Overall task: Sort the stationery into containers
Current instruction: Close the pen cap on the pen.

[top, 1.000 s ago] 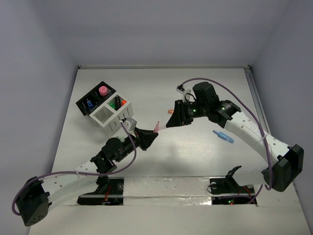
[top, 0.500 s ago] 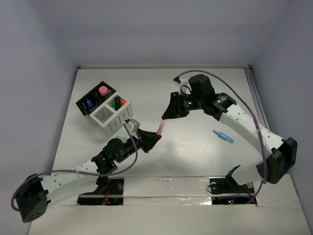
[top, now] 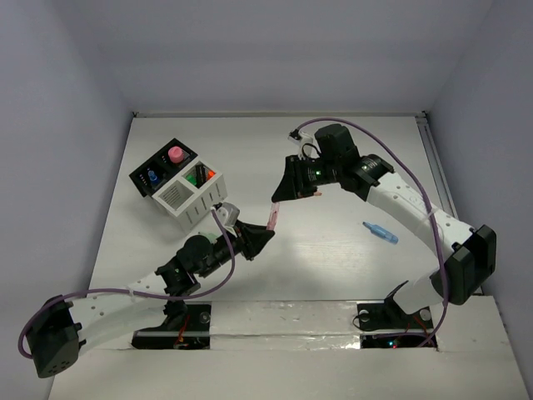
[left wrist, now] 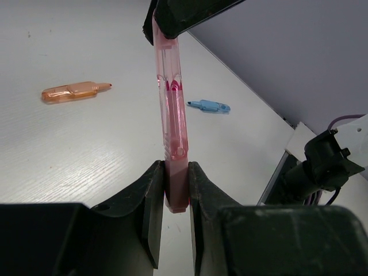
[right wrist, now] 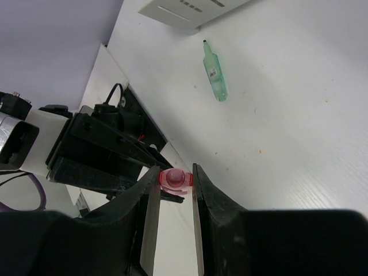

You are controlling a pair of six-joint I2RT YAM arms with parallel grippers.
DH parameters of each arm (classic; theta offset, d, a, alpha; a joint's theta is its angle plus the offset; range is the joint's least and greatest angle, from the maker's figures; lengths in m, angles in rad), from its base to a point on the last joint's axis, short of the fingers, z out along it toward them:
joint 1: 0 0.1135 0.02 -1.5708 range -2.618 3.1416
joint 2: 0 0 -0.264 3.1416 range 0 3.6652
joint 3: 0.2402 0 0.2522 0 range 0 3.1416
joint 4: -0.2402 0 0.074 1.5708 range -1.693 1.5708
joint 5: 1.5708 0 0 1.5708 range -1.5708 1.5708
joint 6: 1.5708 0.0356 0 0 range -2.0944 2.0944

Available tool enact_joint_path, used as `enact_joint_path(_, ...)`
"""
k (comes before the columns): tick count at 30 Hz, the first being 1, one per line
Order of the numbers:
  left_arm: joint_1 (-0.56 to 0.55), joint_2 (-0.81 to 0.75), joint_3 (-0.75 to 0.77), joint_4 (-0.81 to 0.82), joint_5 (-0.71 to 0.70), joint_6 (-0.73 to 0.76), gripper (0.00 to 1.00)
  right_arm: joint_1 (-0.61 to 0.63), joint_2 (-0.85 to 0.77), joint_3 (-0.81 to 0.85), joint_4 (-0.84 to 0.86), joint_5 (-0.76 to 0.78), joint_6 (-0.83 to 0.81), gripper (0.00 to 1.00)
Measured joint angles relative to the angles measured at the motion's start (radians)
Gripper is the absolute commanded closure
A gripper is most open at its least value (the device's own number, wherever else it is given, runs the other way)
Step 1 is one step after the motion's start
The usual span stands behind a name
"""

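Left of the held pen [top: 271, 218] stand the containers [top: 179, 185]; right of it, a marker [top: 381, 232]

Your pink see-through pen [left wrist: 172, 115] is up in the air, pinched at both ends. A little blue pen [top: 381, 232] lies flat, well off to the right. An orange see-through pen [left wrist: 75, 91] lies flat too. A mint green pen [right wrist: 215, 72] lies near the white box [top: 179, 196]. The black box [top: 163, 163] joined to it holds a pink-topped marker [top: 176, 154].
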Motion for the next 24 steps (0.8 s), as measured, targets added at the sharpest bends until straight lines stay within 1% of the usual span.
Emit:
enact_joint_path(9, -0.006, 0.000, 0.002, -0.028, -0.043, -0.007, 1.00, 0.026, -0.019, -0.067, 0.060, 0.019, 0.007, 1.00)
enact_joint_path(18, -0.011, 0.012, 0.008, -0.052, -0.045, -0.007, 1.00, 0.050, -0.045, -0.135, 0.119, 0.038, 0.030, 1.00)
enact_joint_path(24, -0.011, 0.009, 0.023, -0.078, -0.059, -0.006, 1.00, 0.097, -0.061, -0.201, 0.167, 0.063, 0.050, 1.00)
